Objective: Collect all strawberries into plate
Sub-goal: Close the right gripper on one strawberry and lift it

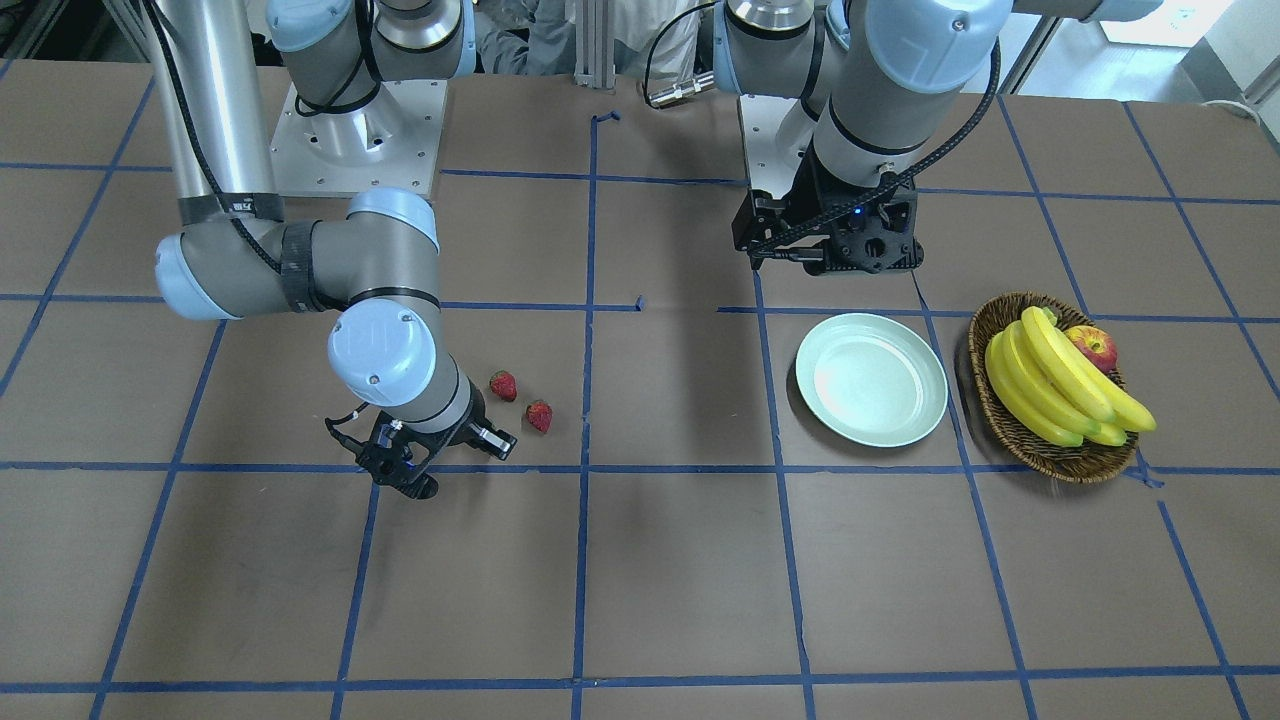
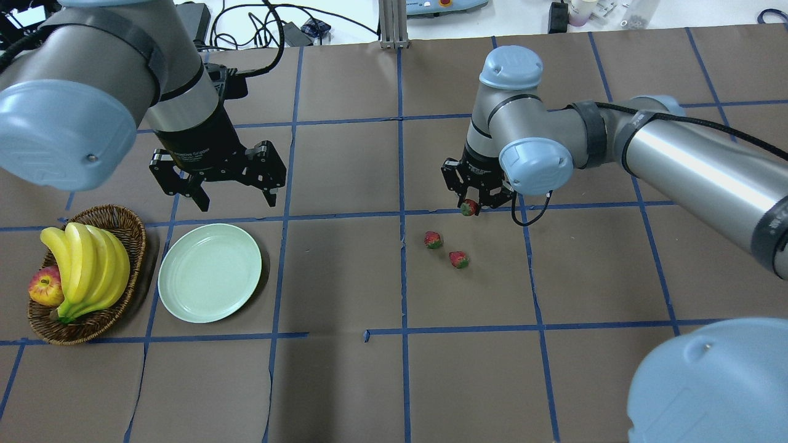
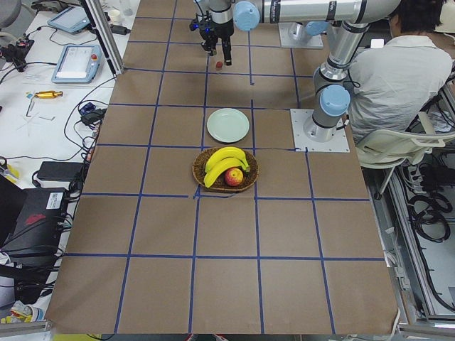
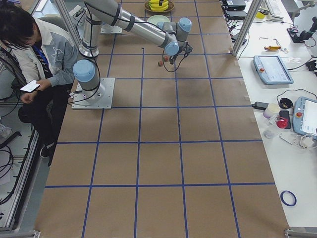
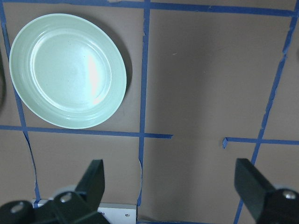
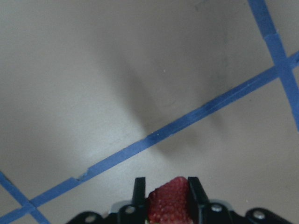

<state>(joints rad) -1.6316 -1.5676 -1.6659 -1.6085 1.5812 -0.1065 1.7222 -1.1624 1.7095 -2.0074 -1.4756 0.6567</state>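
Observation:
My right gripper [image 2: 470,208] is shut on a red strawberry [image 6: 169,204], held above the table; the berry [image 2: 469,208] shows between the fingertips in the overhead view. Two more strawberries [image 2: 433,240] [image 2: 458,259] lie on the table close by, also seen from the front as a first berry [image 1: 503,385] and a second [image 1: 539,415]. The pale green plate [image 2: 209,272] sits empty toward the left side, also in the left wrist view [image 5: 67,70]. My left gripper [image 2: 231,198] hangs open above the table just behind the plate.
A wicker basket [image 2: 132,231] with bananas [image 2: 89,267] and an apple [image 2: 44,288] stands beside the plate. Blue tape lines grid the brown table. A seated person [image 3: 394,78] is at the robot's side of the table.

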